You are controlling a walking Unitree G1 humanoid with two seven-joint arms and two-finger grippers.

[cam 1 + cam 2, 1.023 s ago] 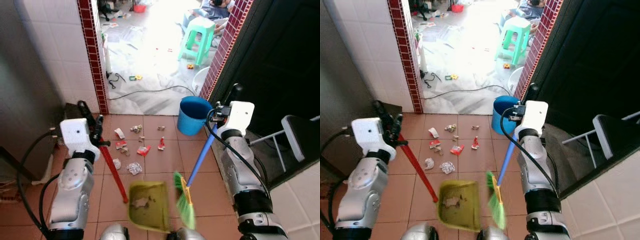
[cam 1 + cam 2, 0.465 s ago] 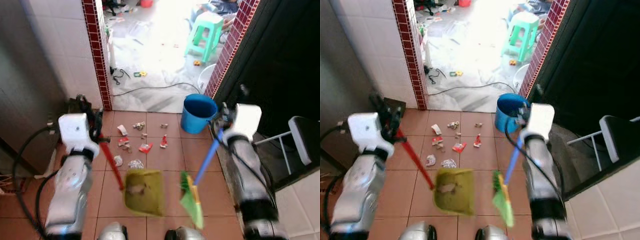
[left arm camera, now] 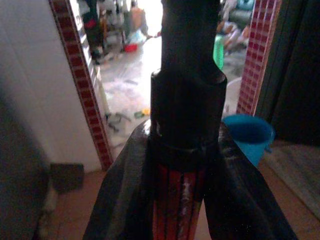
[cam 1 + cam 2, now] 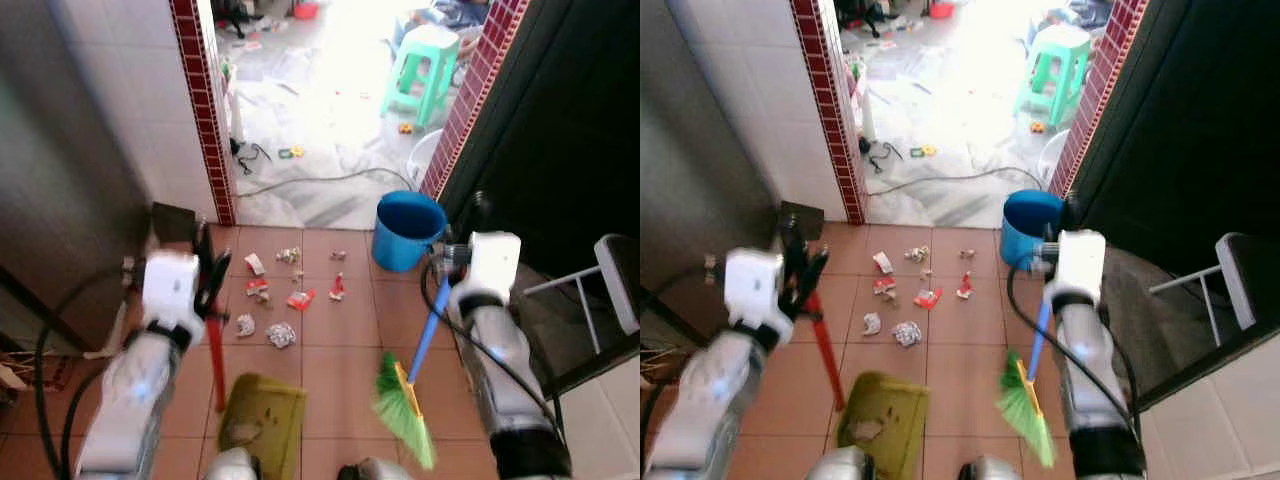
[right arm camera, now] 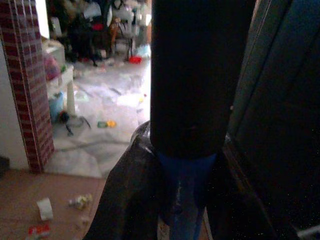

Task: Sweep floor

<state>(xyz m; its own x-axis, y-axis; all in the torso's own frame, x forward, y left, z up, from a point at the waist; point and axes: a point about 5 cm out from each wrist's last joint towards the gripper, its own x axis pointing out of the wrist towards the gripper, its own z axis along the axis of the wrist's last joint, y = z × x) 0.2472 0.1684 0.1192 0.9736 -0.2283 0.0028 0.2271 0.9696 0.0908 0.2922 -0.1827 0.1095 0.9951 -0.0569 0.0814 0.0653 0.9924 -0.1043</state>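
On the terracotta tile floor (image 4: pixel 330 345), just ahead of the robot, lies a loose cluster of litter (image 4: pixel 285 300): crumpled wrappers, red scraps and paper bits. These pieces look light and likely to skitter, so short, low strokes would probably serve better than long ones.

The broom (image 4: pixel 410 385) hangs to the robot's right, its green bristle head (image 4: pixel 405 415) near the floor and its blue shaft rising to the right end effector (image 4: pixel 462 262), whose fingers are closed around the shaft just below the dark cap, as the right wrist view confirms (image 5: pixel 185 200). The shaft appears stiff and slender; a grip near the top gives reach but less leverage over the soft, flexing bristles.

The olive-green dustpan (image 4: pixel 258 425) sits low at the robot's left, with some debris already in it, on a red handle (image 4: pixel 216 365) clasped by the left end effector (image 4: pixel 208 290); the left wrist view shows the fingers closed on the ribbed red shaft (image 3: pixel 175 210). The pan looks light and rigid.

Beyond the litter stands a blue bucket (image 4: pixel 407 228) beside a red-tiled doorway pillar (image 4: pixel 205 110). Farther off, a bright room holds a green stool (image 4: pixel 425 60) and a cable (image 4: pixel 320 180) across pale flooring.
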